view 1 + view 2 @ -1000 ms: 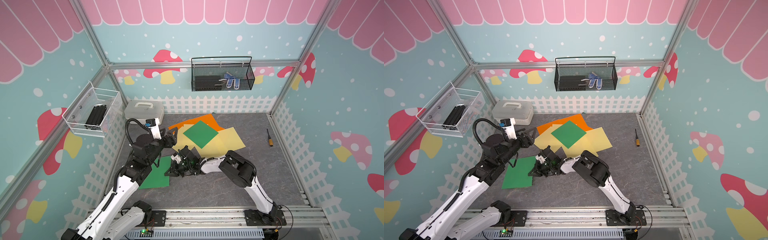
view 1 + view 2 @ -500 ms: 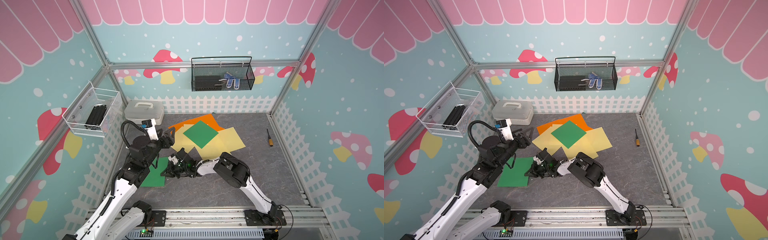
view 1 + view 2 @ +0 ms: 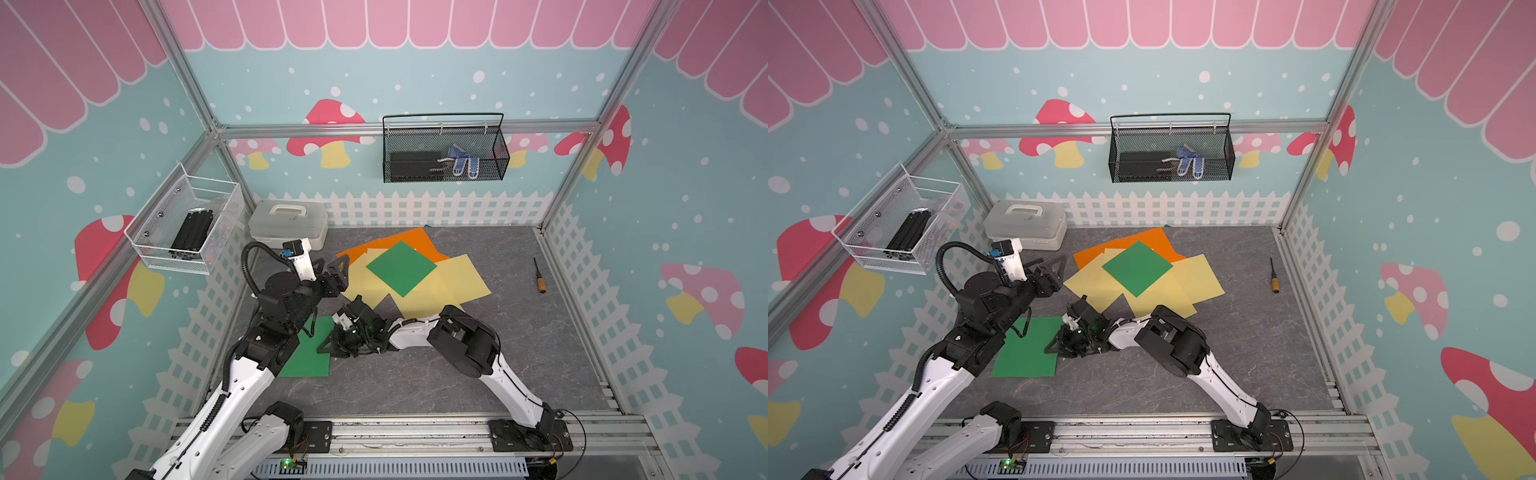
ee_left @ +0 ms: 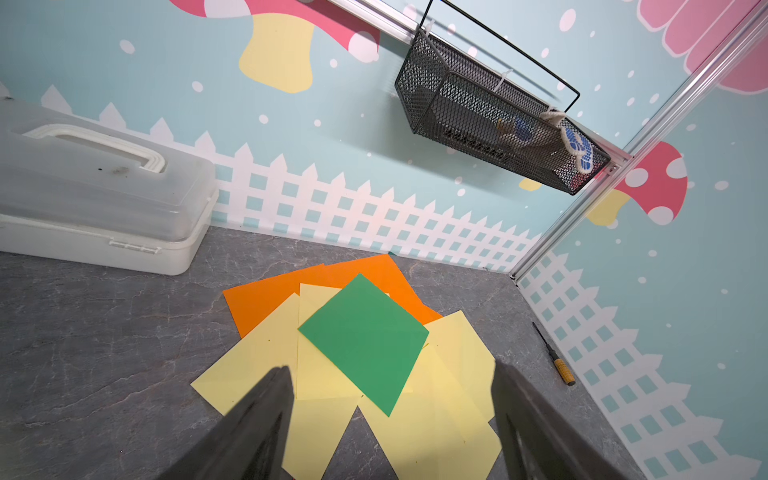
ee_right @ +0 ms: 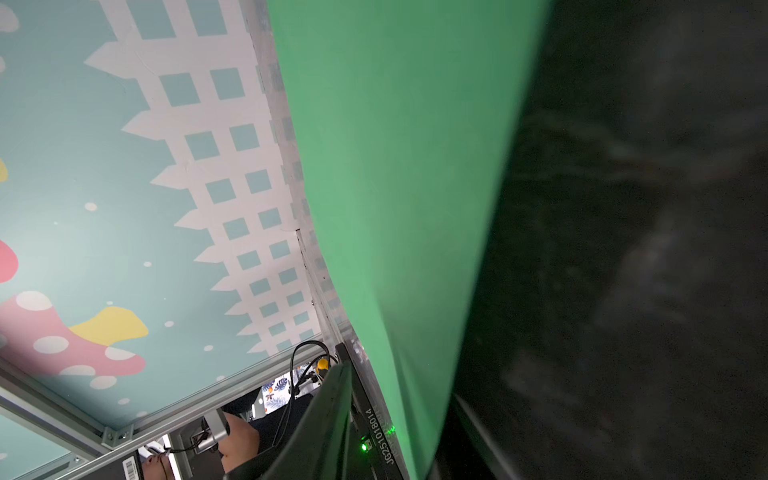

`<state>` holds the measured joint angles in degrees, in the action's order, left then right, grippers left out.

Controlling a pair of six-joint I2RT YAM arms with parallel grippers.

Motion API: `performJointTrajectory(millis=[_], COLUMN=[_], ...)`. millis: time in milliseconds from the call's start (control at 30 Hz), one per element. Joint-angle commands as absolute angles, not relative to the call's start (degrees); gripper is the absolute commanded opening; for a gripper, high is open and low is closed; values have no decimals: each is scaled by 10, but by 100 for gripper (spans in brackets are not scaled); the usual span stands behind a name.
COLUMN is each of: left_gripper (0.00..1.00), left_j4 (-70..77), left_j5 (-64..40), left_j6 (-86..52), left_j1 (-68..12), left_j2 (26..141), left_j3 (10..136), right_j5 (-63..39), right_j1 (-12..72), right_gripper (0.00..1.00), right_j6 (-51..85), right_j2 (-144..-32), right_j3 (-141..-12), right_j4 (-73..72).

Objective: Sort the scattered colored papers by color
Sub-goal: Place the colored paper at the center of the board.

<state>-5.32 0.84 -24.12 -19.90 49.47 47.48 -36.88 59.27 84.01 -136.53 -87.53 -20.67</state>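
— Two grippers are in view; how does the left gripper [image 3: 337,275] stand?

— Its jaws are wide apart with nothing between them, and it is raised off the gray tabletop [image 3: 415,382]. The left wrist view shows both dark fingers [image 4: 257,424] spread, with the paper pile just ahead of their tips. A white lidded plastic case [image 3: 286,224] sits off to its left, against the back fence.

— Where is the lone green sheet [image 3: 309,357]?

— It lies flat on the tabletop, partly under the left arm and nearer the robot's base than the left gripper. One edge reaches the right gripper [image 3: 330,347].

— Is that one clamped on it?

— I cannot tell. It sits low at the sheet's edge. In the right wrist view the lone green sheet [image 5: 395,187] runs close alongside a dark finger, but whether the jaws pinch it is unclear.

— And the other papers?

— They lie beyond the right gripper and ahead of the left one. The orange paper [image 3: 409,241] is lowest and farthest. Several pale yellow sheets [image 3: 457,278] are fanned over it. A second green sheet [image 3: 401,268] lies on top, turned diamond-wise.

— Anything further right?

— A small yellow-handled screwdriver [image 3: 539,276], well apart from both grippers, near the right fence.
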Motion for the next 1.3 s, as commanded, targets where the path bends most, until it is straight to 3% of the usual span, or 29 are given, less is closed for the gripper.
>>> performJointTrajectory(millis=[0, 333, 600, 800, 1100, 1267], left_gripper=[78, 78, 78, 79, 76, 61], left_j4=[-56, -52, -51, -58, -112, -134], left_j5=[4, 2, 3, 11, -12, -32], left_j6=[-253, -252, -252, -248, -228, -217], left_j1=[-196, -193, -191, -186, -185, -187], left_j2=[487, 487, 490, 496, 626, 755], left_j3=[467, 466, 465, 466, 531, 612], right_j5=[-353, -263, -281, -235, -161, -177], right_j1=[595, 596, 596, 582, 480, 364], right_gripper=[30, 30, 30, 30, 33, 37], right_j6=[828, 682, 682, 666, 582, 539], right_j2=[-1356, -1312, -1295, -1206, -1030, -989], right_j3=[-879, -934, -913, -838, -757, -760], right_j4=[-155, 134, 122, 129, 202, 220])
